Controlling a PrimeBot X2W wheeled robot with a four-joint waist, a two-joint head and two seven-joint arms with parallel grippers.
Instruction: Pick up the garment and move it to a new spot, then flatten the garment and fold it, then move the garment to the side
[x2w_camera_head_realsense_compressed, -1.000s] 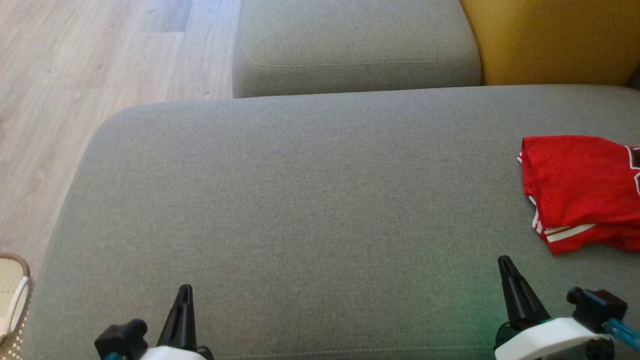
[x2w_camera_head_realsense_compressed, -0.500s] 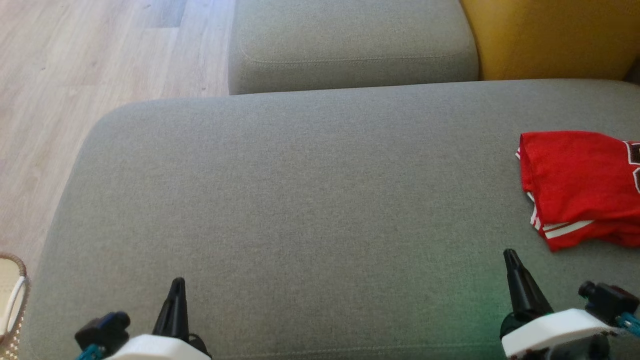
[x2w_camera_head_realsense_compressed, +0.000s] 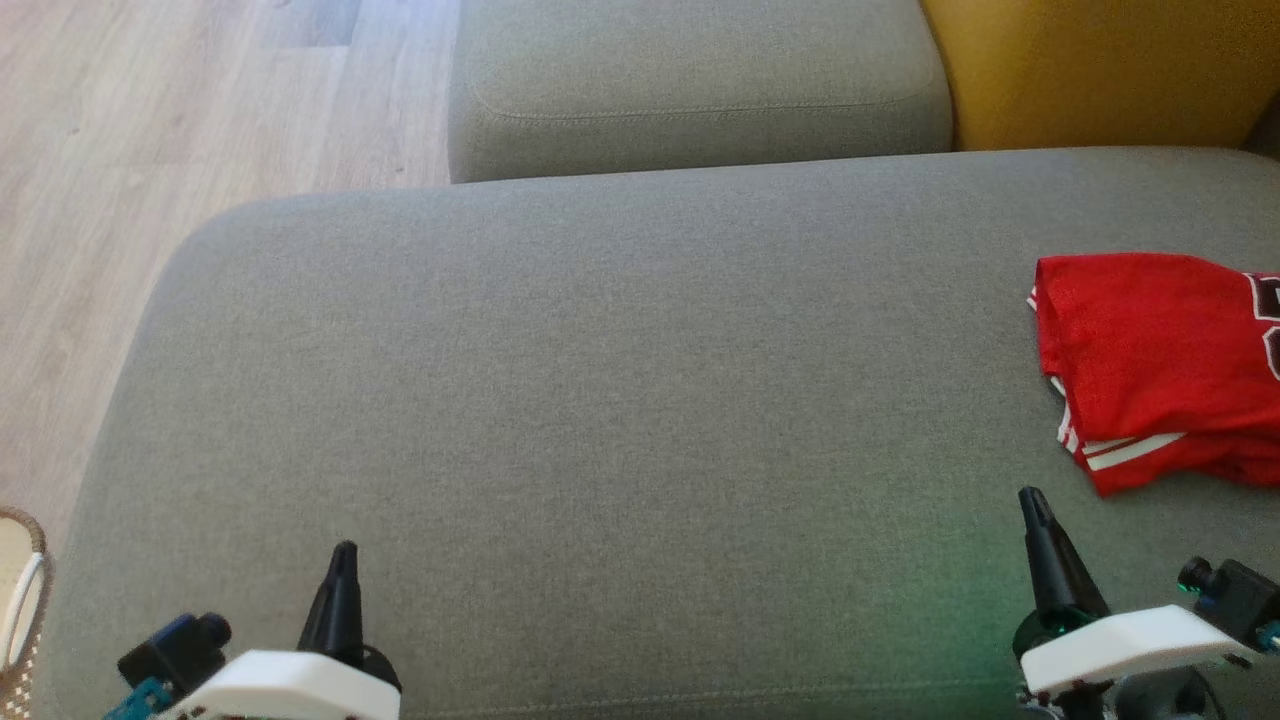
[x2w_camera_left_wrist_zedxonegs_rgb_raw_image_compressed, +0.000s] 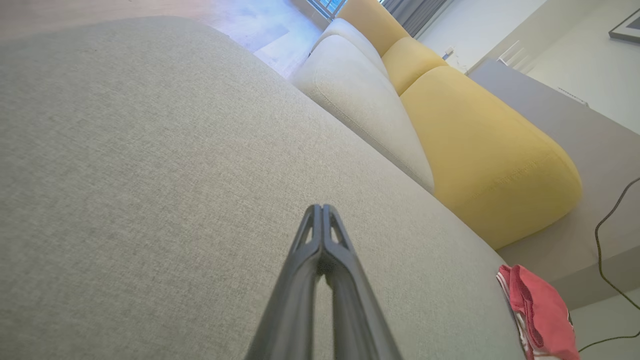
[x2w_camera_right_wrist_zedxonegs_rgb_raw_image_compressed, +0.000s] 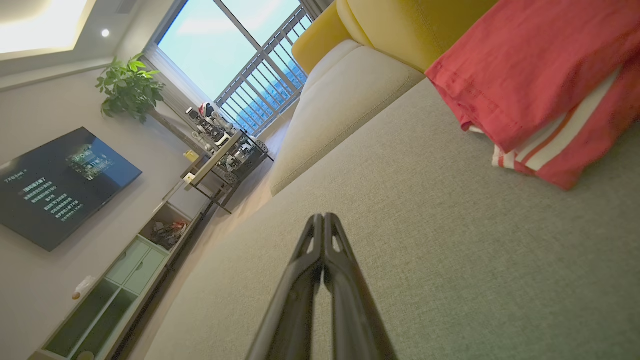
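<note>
The garment (x2w_camera_head_realsense_compressed: 1150, 360) is a red jersey with white stripes, folded and lying at the right side of the grey sofa seat (x2w_camera_head_realsense_compressed: 620, 400). The jersey (x2w_camera_right_wrist_zedxonegs_rgb_raw_image_compressed: 525, 75) fills the upper right of the right wrist view, and it (x2w_camera_left_wrist_zedxonegs_rgb_raw_image_compressed: 542, 310) is small at the lower right of the left wrist view. My right gripper (x2w_camera_head_realsense_compressed: 1030, 497) is shut and empty, a short way in front of the jersey's near edge. Far to the left, near the seat's front edge, my left gripper (x2w_camera_head_realsense_compressed: 343, 549) is also shut with nothing in it.
A second grey cushion (x2w_camera_head_realsense_compressed: 700, 90) and a yellow cushion (x2w_camera_head_realsense_compressed: 1100, 70) lie behind the seat. Wooden floor (x2w_camera_head_realsense_compressed: 150, 150) runs along the left, with a woven basket (x2w_camera_head_realsense_compressed: 20, 600) at the lower left corner. A black cable (x2w_camera_left_wrist_zedxonegs_rgb_raw_image_compressed: 610, 240) hangs beyond the sofa.
The head camera has shifted, so the whole picture slid slightly up and left. Both grippers stay shut and the garment has not moved on the seat.
</note>
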